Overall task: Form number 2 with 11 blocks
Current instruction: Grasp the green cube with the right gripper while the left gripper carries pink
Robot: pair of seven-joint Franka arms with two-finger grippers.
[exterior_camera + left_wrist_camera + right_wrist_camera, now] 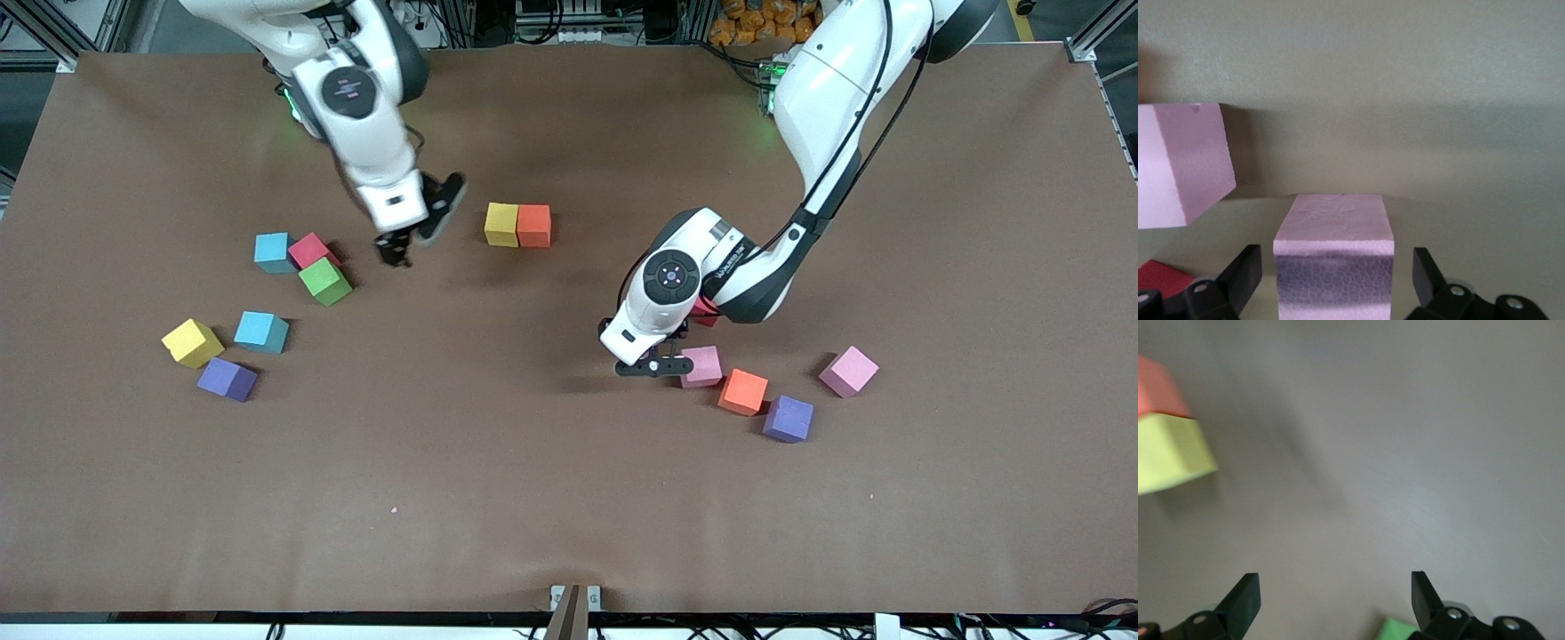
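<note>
My left gripper is open and low over the table, its fingers on either side of a pink block with a gap on each side. A second pink block and a red one lie close by. My right gripper hangs open and empty over bare table, between the green block and a touching yellow and orange pair. No number 2 is in view.
Toward the right arm's end lie light blue, red, yellow, light blue and purple blocks. Orange and purple blocks sit nearer the front camera than the left gripper.
</note>
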